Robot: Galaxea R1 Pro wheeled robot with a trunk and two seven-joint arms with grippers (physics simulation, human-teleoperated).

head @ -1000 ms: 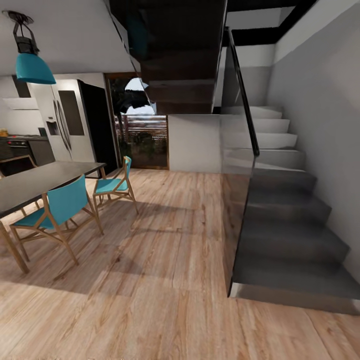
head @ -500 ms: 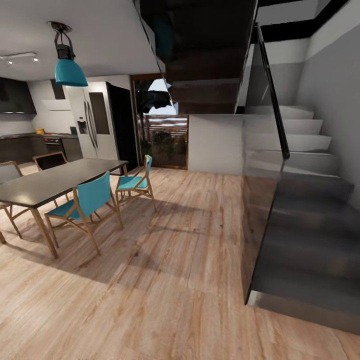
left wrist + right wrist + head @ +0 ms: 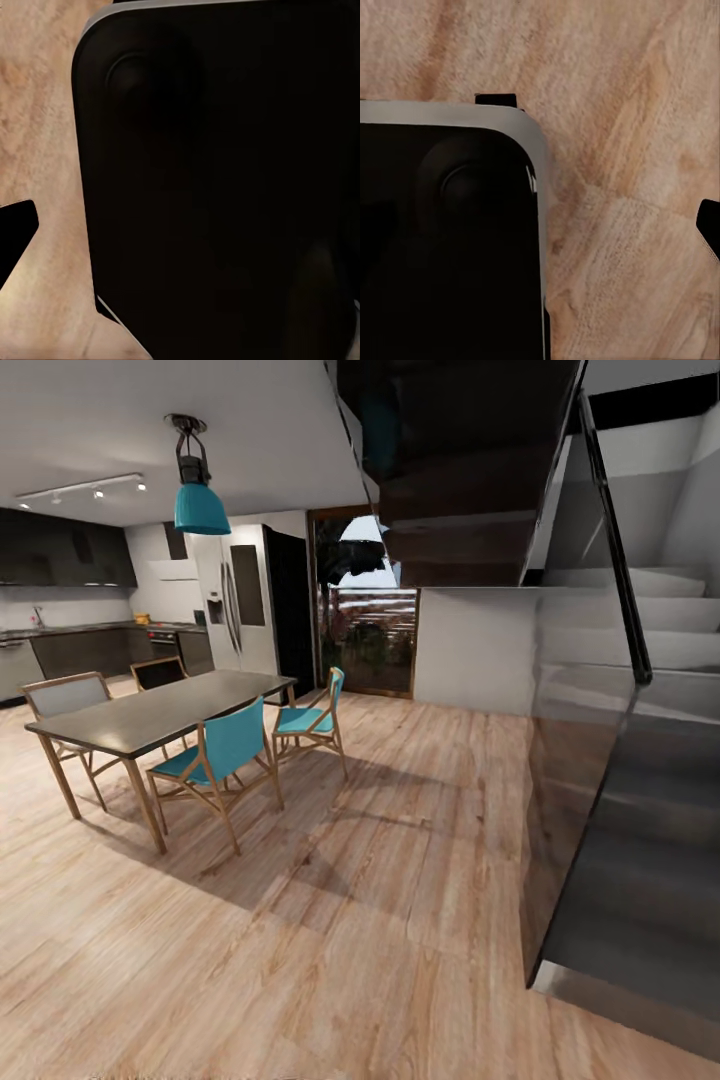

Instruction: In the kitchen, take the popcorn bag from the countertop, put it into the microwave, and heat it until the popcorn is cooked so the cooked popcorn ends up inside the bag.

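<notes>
The kitchen [image 3: 80, 610] lies far off at the left in the head view, with dark cabinets, a white hood [image 3: 172, 570] and a thin grey countertop [image 3: 70, 630]. A tiny orange-tan speck [image 3: 140, 618] sits on that countertop by the hob, too small to identify. The popcorn bag, popcorn and microwave cannot be made out. In the left wrist view one dark fingertip [image 3: 15, 240] shows at the picture's edge over wood floor. In the right wrist view another fingertip [image 3: 711, 229] shows at the edge. Nothing is between the fingers.
A dark dining table [image 3: 160, 710] with teal chairs [image 3: 225, 755] stands at left between me and the kitchen. A glass-sided dark staircase [image 3: 620, 810] fills the right. Open wood floor [image 3: 380, 880] runs ahead. A fridge [image 3: 235, 610] stands behind the table. My black base [image 3: 225, 187] shows below both wrists.
The whole head view has swung left: the staircase has slid right and the table, lamp and kitchen have come further into the picture. That is camera motion.
</notes>
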